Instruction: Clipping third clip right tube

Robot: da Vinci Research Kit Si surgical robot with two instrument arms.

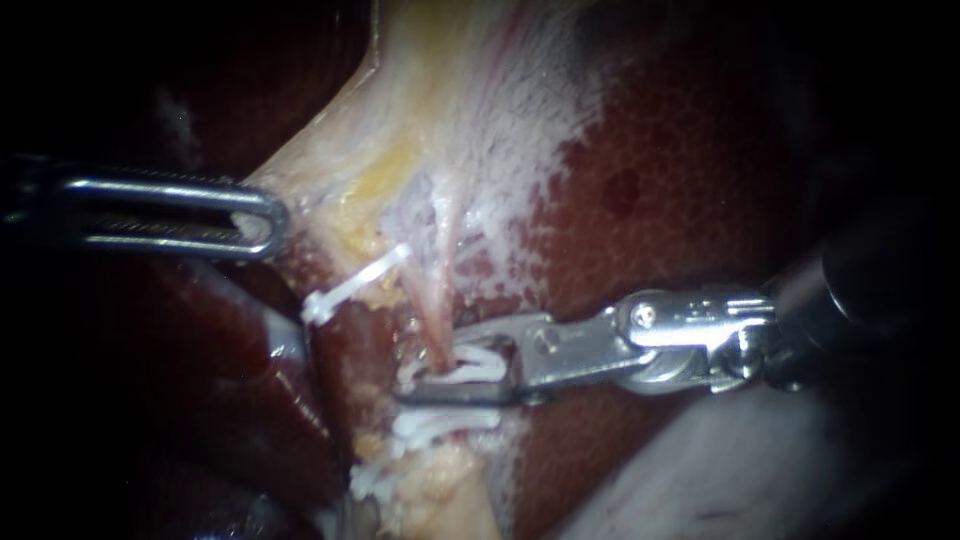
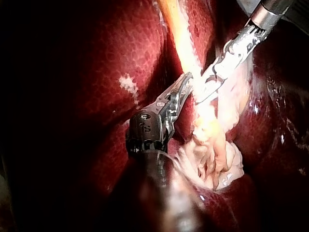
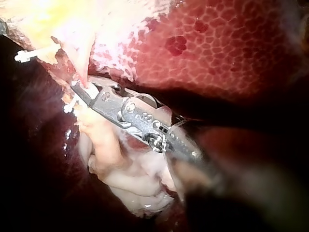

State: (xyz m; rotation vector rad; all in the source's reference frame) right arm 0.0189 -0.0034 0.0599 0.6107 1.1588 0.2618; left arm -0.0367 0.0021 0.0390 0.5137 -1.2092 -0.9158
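The right tube point(image 1: 436, 312) is a thin pink strand running down from the pale sheet of tissue. My right instrument point(image 1: 455, 378) comes in from the right, its two jaws standing around this tube with a white clip point(image 1: 462, 368) held between them. Two more white clips point(image 1: 440, 425) point(image 1: 378, 482) sit lower on the same strand. Another white clip point(image 1: 352, 285) lies on the strand to the left. My left instrument point(image 1: 262, 218) is shut on the edge of the pale tissue point(image 1: 300, 190). In the right wrist view, the jaws point(image 3: 79, 94) straddle the tube.
Dark red liver point(image 1: 690, 200) lies to the right and behind. Pale yellow fatty tissue point(image 1: 430, 110) spreads above the tubes. A whitish lump of tissue point(image 3: 140, 179) sits beside the right instrument's shaft. In the left wrist view both instruments' point(image 2: 186, 86) point(image 2: 210, 89) tips meet at the yellow strand.
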